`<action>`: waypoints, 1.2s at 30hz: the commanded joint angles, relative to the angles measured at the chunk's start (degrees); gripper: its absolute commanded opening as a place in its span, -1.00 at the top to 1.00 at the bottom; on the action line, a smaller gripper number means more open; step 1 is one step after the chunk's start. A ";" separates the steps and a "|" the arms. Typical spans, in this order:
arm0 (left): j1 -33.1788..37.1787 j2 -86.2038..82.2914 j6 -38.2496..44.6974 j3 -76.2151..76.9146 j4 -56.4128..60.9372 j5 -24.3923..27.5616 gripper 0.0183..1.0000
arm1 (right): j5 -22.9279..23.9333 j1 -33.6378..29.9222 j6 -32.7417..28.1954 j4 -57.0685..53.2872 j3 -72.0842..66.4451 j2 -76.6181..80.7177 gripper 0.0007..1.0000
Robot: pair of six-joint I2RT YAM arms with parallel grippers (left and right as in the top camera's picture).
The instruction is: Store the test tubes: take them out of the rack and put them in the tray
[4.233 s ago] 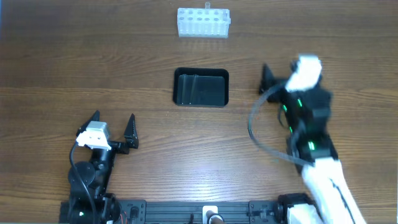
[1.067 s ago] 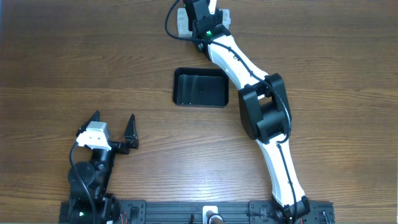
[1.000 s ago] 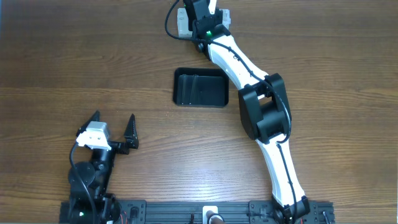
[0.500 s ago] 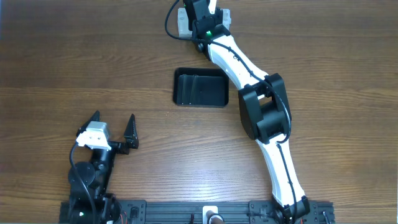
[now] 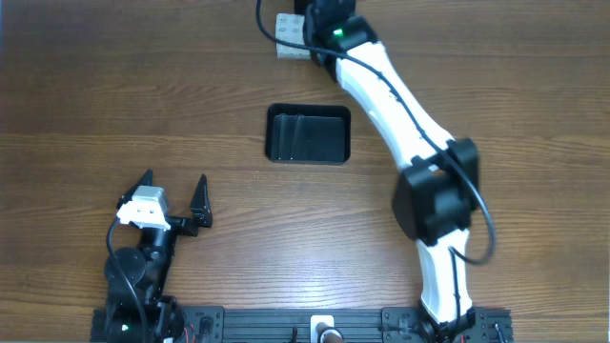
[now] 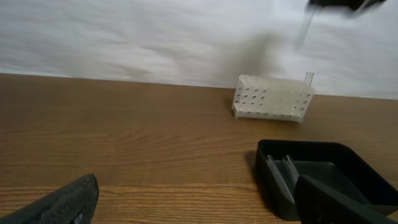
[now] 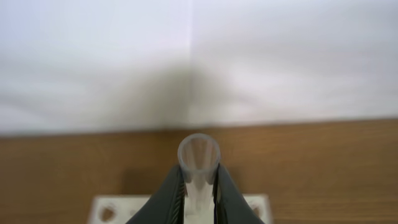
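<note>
My right gripper (image 7: 198,178) is shut on a clear test tube (image 7: 198,154), held upright and lifted above the white rack (image 7: 112,210). From the left wrist view the same tube (image 6: 304,29) hangs under the right gripper (image 6: 339,4), above the rack (image 6: 272,98). One more tube (image 6: 307,78) stands in the rack's end hole. The black tray (image 5: 270,134) lies in front of the rack (image 5: 289,24) with clear tubes (image 6: 283,171) lying inside it. My left gripper (image 5: 172,194) rests open near the table's front left, holding nothing.
The right arm (image 5: 400,105) stretches diagonally from its base past the right side of the tray (image 6: 323,152). A white wall rises just behind the rack. Bare wooden table (image 5: 114,86) spreads to the left and right of the tray.
The right arm went from beside the tray to the rack, and in the last half second it rose with a tube in its fingers. The left arm has stayed still.
</note>
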 commanded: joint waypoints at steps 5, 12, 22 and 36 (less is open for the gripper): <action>0.35 -0.46 0.63 -0.24 -0.20 0.74 -1.00 | -3.69 3.04 11.47 -22.23 1.60 -11.39 0.83; 0.35 -0.46 0.63 -0.24 -0.20 0.74 -1.00 | -20.41 3.80 21.64 -38.80 -4.70 -5.81 0.84; 0.35 -0.46 0.63 -0.24 -0.20 0.74 -1.00 | -21.81 4.63 25.49 -35.54 -13.90 -1.29 0.82; 0.35 -0.46 0.63 -0.24 -0.20 0.74 -1.00 | -20.94 5.62 25.70 -31.74 -17.33 0.63 0.77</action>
